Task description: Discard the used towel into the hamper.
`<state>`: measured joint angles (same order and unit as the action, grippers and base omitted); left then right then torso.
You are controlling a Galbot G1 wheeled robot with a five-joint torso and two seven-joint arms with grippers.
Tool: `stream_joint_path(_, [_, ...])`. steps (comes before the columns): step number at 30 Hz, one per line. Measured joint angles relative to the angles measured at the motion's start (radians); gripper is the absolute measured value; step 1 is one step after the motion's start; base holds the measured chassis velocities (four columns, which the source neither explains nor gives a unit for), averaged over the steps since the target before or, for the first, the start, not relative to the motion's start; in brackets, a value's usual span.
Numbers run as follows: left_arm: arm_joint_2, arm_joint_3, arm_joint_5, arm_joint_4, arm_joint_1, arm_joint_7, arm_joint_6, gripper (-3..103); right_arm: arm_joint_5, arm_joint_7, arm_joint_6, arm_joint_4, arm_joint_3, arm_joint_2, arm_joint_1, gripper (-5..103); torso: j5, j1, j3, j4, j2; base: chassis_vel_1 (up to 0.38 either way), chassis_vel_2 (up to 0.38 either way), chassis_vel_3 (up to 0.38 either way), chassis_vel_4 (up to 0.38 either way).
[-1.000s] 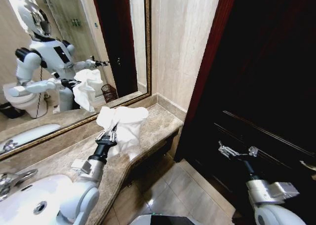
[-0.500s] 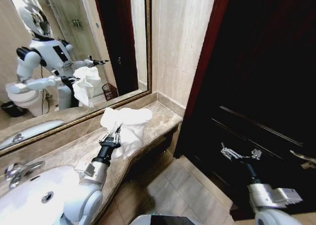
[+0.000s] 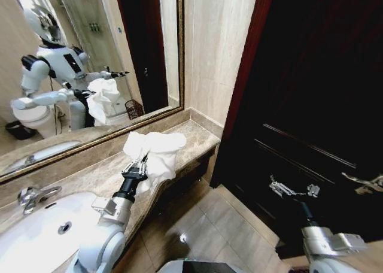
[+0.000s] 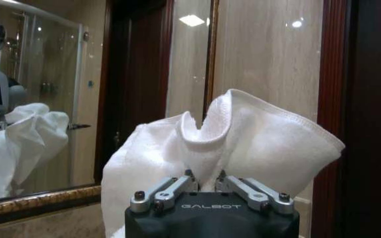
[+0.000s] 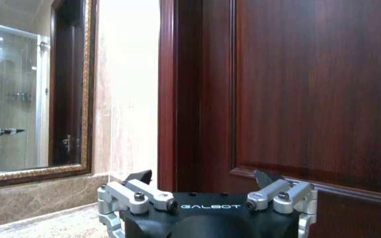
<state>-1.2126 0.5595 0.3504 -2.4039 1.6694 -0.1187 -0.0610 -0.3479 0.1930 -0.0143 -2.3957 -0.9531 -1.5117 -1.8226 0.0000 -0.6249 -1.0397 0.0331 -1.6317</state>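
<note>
My left gripper (image 3: 139, 164) is shut on the white towel (image 3: 157, 150) and holds it bunched well above the marble counter (image 3: 194, 135). In the left wrist view the towel (image 4: 257, 144) rises in folds from the closed fingers (image 4: 177, 186) of the left gripper (image 4: 204, 178). The mirror shows a reflection of the hamper (image 3: 134, 109), a small dark openwork basket on the floor. My right gripper (image 3: 293, 190) hangs open and holds nothing in front of the dark door; the right wrist view shows the right gripper (image 5: 204, 181) with its fingers spread.
A white sink (image 3: 36, 240) with a chrome faucet (image 3: 33, 195) is set in the counter at the near left. A large framed mirror (image 3: 143, 21) backs it. A dark wooden door (image 3: 311, 75) with a lever handle (image 3: 362, 182) stands right. Tiled floor (image 3: 221, 225) lies between.
The whole head view has shifted, so the camera has moved. The left gripper still holds the towel over the counter and the right gripper stays open.
</note>
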Motion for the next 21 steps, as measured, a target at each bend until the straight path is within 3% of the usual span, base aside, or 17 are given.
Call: stream_joint_path(21, [0.004,-0.004,-0.011,0.007,-0.009,0.001,0.003,9,0.006,-0.002,0.002,0.001,-0.009,0.004,0.006,100,0.0,0.0,0.0,-0.0001,0.0,0.014,-0.103,-0.099,0.013])
